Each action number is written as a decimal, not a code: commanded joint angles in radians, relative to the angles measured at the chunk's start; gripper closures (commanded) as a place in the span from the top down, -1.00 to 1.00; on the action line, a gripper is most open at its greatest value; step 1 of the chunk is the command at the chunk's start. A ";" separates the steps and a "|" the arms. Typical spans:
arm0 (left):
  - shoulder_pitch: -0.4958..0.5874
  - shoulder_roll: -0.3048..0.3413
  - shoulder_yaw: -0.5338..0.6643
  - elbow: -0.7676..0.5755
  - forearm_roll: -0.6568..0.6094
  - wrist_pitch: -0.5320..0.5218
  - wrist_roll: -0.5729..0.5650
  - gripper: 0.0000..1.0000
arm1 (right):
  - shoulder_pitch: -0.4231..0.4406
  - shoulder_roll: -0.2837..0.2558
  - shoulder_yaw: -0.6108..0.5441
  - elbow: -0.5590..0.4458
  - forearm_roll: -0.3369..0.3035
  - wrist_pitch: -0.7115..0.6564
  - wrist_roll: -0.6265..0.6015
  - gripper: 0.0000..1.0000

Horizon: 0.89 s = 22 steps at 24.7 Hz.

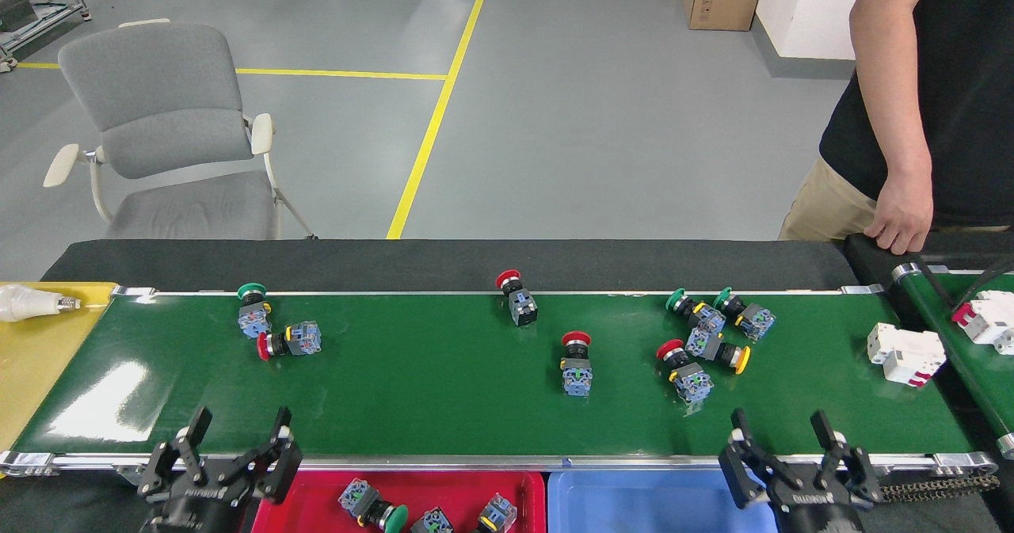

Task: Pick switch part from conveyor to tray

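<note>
The belt [475, 390] carries 8 switches [576, 363], well apart from both hands. The red tray [317, 493] already holds 3. The left hand [230, 450] and right hand [784, 442] are spread wide, grasping nothing.

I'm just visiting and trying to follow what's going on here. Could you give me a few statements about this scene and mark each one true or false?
1. Both grippers are open and empty. True: the left gripper and right gripper each show spread fingers with nothing between them.
2. The blue tray holds several switch parts. False: no parts show in it; the parts lie in the red tray.
3. A white breaker sits at the right end of the conveyor. True.
4. The grey chair is occupied. False: nobody sits in it.
5. A light bulb lies on the yellow surface. True.
</note>
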 commanded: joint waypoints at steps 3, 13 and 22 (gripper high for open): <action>-0.181 0.011 -0.001 0.209 -0.018 0.018 -0.004 0.95 | -0.087 -0.006 0.130 0.095 0.025 0.111 0.075 0.95; -0.355 0.120 -0.001 0.495 -0.018 0.143 0.005 0.96 | -0.236 -0.025 0.324 0.270 0.019 0.269 0.078 -0.60; -0.452 0.166 -0.001 0.688 -0.017 0.202 0.024 0.95 | -0.212 -0.035 0.416 0.184 0.010 0.042 0.071 -0.94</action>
